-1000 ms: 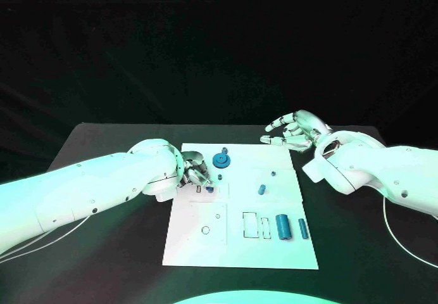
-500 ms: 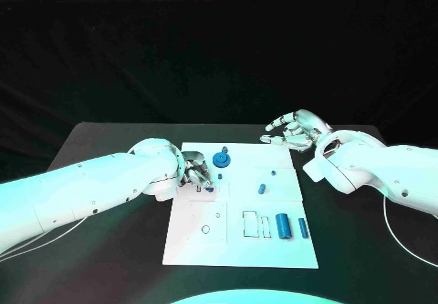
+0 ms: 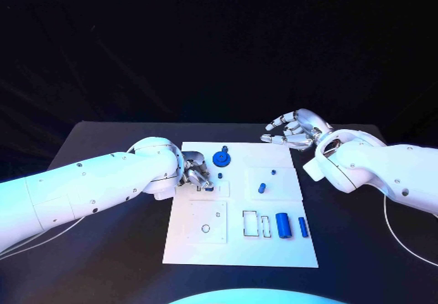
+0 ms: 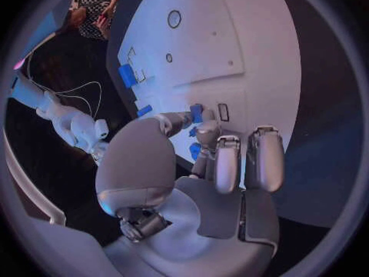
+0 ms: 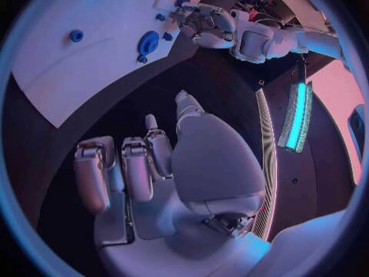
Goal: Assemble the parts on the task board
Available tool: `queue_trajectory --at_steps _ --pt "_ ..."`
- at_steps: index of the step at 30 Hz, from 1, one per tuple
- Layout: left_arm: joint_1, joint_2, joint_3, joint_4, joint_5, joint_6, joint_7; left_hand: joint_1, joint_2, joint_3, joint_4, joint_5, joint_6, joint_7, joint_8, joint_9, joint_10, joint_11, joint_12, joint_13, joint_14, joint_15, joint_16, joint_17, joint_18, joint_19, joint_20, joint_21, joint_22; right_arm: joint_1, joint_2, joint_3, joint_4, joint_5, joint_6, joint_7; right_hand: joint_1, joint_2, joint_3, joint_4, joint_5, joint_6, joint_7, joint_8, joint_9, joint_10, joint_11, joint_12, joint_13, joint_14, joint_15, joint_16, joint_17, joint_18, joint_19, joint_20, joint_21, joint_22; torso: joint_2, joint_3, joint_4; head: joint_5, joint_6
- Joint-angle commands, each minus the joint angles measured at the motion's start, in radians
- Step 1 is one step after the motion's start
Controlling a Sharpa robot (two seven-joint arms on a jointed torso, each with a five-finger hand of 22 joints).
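While the left hand (image 3: pixel 196 174) rests at the left edge of the white task board (image 3: pixel 239 247), mid-frame, its fingertips pinch a small blue part (image 4: pixel 197 112). Right hand (image 3: pixel 294 130), upper right of centre, hangs beyond the board's far corner, fingers loosely curled, holding nothing.

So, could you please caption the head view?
Left hand works at the task board; right hand hovers open beyond it.
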Motion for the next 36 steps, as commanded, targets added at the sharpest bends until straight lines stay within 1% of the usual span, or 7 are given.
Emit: queue_trajectory --at_steps 1,9,16,21,26,32,36 --pt "-0.003 0.001 -0.003 -0.002 -0.006 0.033 -0.006 -0.002 -0.01 0.199 -0.193 0.01 0.02 -0.009 -0.001 0.002 0.009 0.0 0.004 0.002 0.095 -0.007 0.003 0.228 -0.019 0.003 -0.002 0.002 0.002 -0.001 0.0 0.0 0.0 -0.006 0.014 0.007 0.0 0.01 0.006 0.001 0.004 0.006 0.001 0.004 -0.001 0.0 -0.005 0.003 0.071 0.095 -0.006 -0.006 0.235 -0.014 0.105 -0.001 0.005 0.263 0.001 0.0 -0.0005 -0.001 -0.001" --pt "-0.002 0.009 -0.003 -0.012 0.012 0.048 -0.009 -0.007 -0.011 0.198 -0.191 0.023 0.023 -0.01 -0.001 0.005 0.014 0.0 0.008 0.009 0.095 -0.007 0.003 0.228 -0.019 0.003 -0.003 0.002 0.002 -0.001 0.002 0.0 -0.001 -0.006 0.014 0.007 0.0 0.01 0.006 0.001 0.004 0.006 0.001 0.004 -0.001 0.0 -0.005 0.003 0.071 0.095 -0.006 -0.006 0.235 -0.014 0.105 -0.001 0.005 0.263 0.001 0.0012 -0.0005 0.001 -0.003" --pt "-0.002 0.023 -0.003 -0.036 0.025 0.07 -0.012 -0.018 -0.005 0.196 -0.186 0.034 0.027 -0.012 -0.002 0.008 0.019 -0.002 0.011 0.015 0.095 -0.008 0.003 0.228 -0.019 0.004 -0.004 0.002 0.003 -0.001 0.002 0.0 -0.002 -0.006 0.014 0.006 0.0 0.01 0.006 0.001 0.004 0.006 0.001 0.004 -0.001 0.0 -0.005 0.003 0.071 0.095 -0.006 -0.006 0.235 -0.014 0.105 -0.001 0.005 0.263 0.001 0.0025 -0.0016 0.001 -0.005" --pt "-0.002 0.037 -0.004 -0.056 0.031 0.081 -0.014 -0.03 0.003 0.193 -0.182 0.035 0.033 -0.015 -0.002 0.012 0.024 -0.004 0.013 0.019 0.095 -0.01 0.004 0.229 -0.019 0.005 -0.005 0.002 0.004 -0.001 0.003 0.0 -0.002 -0.006 0.014 0.006 0.0 0.01 0.006 0.001 0.004 0.006 0.001 0.004 -0.001 0.0 -0.005 0.003 0.071 0.095 -0.006 -0.006 0.235 -0.014 0.105 -0.001 0.005 0.263 0.001 0.0014 -0.0015 0.001 -0.005" --pt "-0.002 0.049 -0.004 -0.072 0.035 0.084 -0.015 -0.045 0.015 0.191 -0.178 0.035 0.039 -0.019 0.0 0.018 0.03 -0.007 0.016 0.024 0.096 -0.012 0.004 0.229 -0.019 0.005 -0.007 0.001 0.004 -0.001 0.003 0.0 -0.002 -0.006 0.014 0.007 -0.002 0.01 0.007 0.001 0.004 0.006 0.001 0.005 -0.002 0.0 -0.006 0.003 0.07 0.095 -0.007 -0.006 0.234 -0.014 0.105 -0.001 0.005 0.263 0.001 0.0019 -0.0014 0.001 -0.006" --pt "-0.002 0.057 -0.005 -0.082 0.037 0.085 -0.015 -0.062 0.024 0.186 -0.175 0.03 0.044 -0.024 0.003 0.026 0.035 -0.01 0.018 0.027 0.096 -0.015 0.005 0.232 -0.019 0.007 -0.01 0.002 0.007 -0.001 0.005 0.0 -0.003 -0.006 0.014 0.007 -0.002 0.01 0.007 0.001 0.004 0.006 0.001 0.005 -0.002 0.0 -0.006 0.003 0.07 0.095 -0.007 -0.006 0.234 -0.014 0.105 -0.001 0.005 0.263 0.001 0.0023 -0.0006 0.0 -0.007" --pt "-0.002 0.059 -0.005 -0.084 0.038 0.088 -0.014 -0.068 0.025 0.182 -0.175 0.028 0.046 -0.025 0.004 0.029 0.038 -0.012 0.019 0.027 0.097 -0.016 0.005 0.233 -0.02 0.009 -0.01 0.003 0.009 -0.001 0.004 0.0 -0.003 -0.006 0.014 0.007 -0.002 0.01 0.007 0.001 0.004 0.006 0.001 0.005 -0.002 0.0 -0.006 0.003 0.07 0.095 -0.007 -0.006 0.234 -0.014 0.105 -0.001 0.005 0.263 0.0 0.0011 -0.001 -0.001 -0.008"
